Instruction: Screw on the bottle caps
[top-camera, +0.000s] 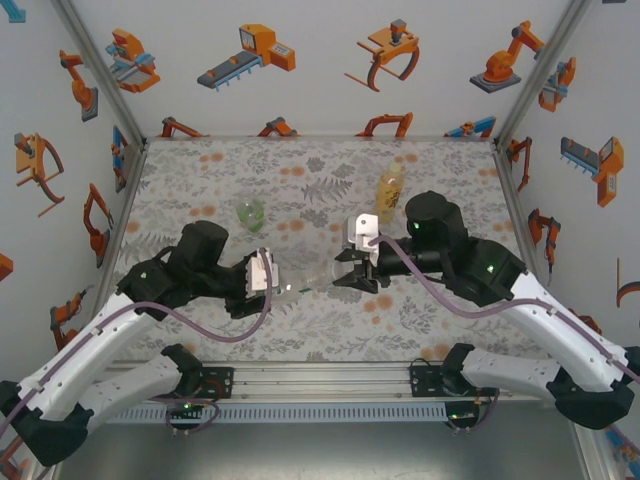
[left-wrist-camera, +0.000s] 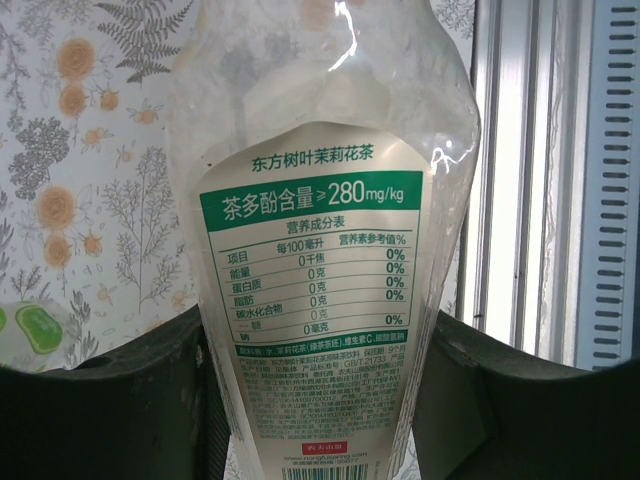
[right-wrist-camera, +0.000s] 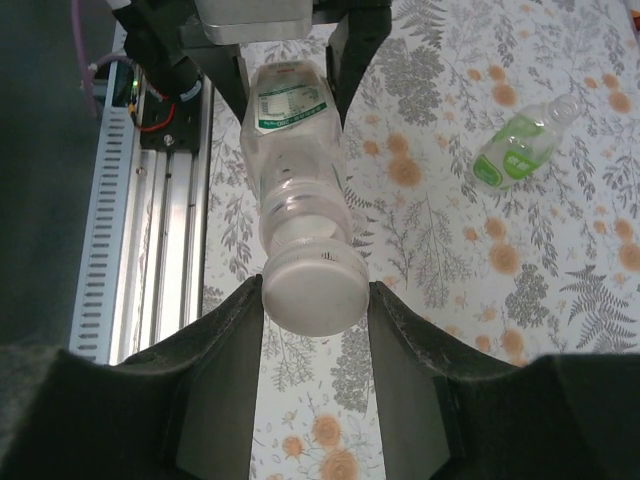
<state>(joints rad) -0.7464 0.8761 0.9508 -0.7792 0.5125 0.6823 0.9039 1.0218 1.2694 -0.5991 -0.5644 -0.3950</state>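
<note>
The clear bottle (left-wrist-camera: 315, 230) with the green-white label lies tilted above the table, its body pinched between my left gripper's (left-wrist-camera: 320, 400) black fingers (left-wrist-camera: 130, 400). From above, this bottle (top-camera: 312, 283) spans the gap between my left gripper (top-camera: 270, 275) and my right gripper (top-camera: 350, 278). A whitish bottle cap (right-wrist-camera: 312, 288) sits on the bottle's neck (right-wrist-camera: 292, 190), and my right gripper (right-wrist-camera: 315, 300) is shut on that cap from both sides. The amber bottle (top-camera: 389, 190) stands at the back right. A squat green-tinted bottle (top-camera: 250, 212) (right-wrist-camera: 520, 150) rests on the table.
An aluminium rail (right-wrist-camera: 150, 200) runs along the near table edge, on the near side of my left gripper. White walls with orange robot pictures (top-camera: 250, 50) close in the floral table (top-camera: 320, 170) on three sides.
</note>
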